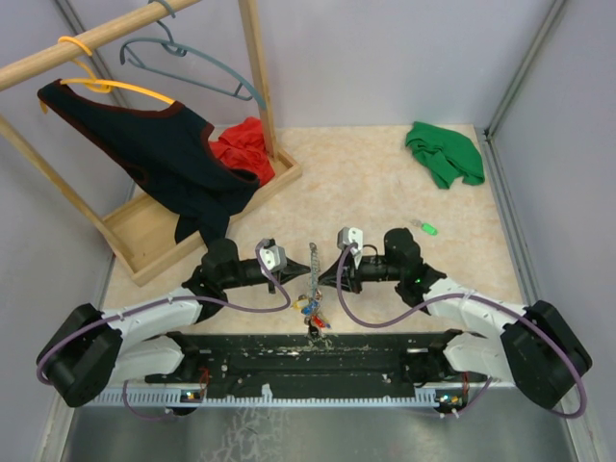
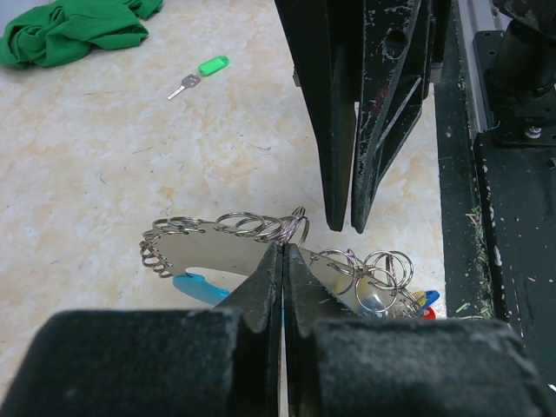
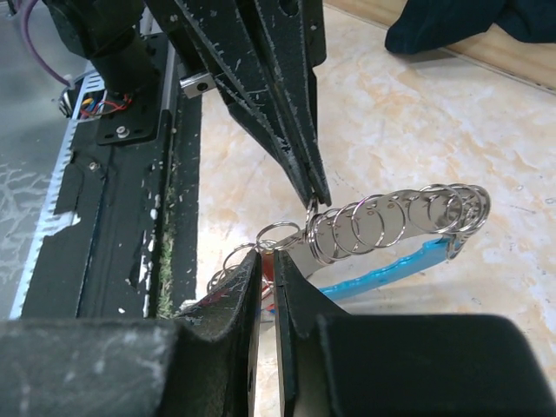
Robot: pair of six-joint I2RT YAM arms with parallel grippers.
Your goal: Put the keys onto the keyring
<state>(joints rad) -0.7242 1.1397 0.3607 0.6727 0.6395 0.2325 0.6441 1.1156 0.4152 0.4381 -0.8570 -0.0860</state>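
Shows beige marbled tabletop (image 1: 385, 183). Shows left end effector (image 2: 285, 252) and right end effector (image 3: 268, 261) meeting tip to tip near the arm bases, only the left clamped shut on the silvery coiled metal keyring (image 2: 217, 252) with light-blue segment and coloured tags. Locates small green-headed metal key (image 2: 200, 75) flat on the tabletop, well apart from the keyring. Carries two likely risks: keyring twisting or slipping while right end effector goes to fetch the key, and thin flat key skidding away under closing fingers.
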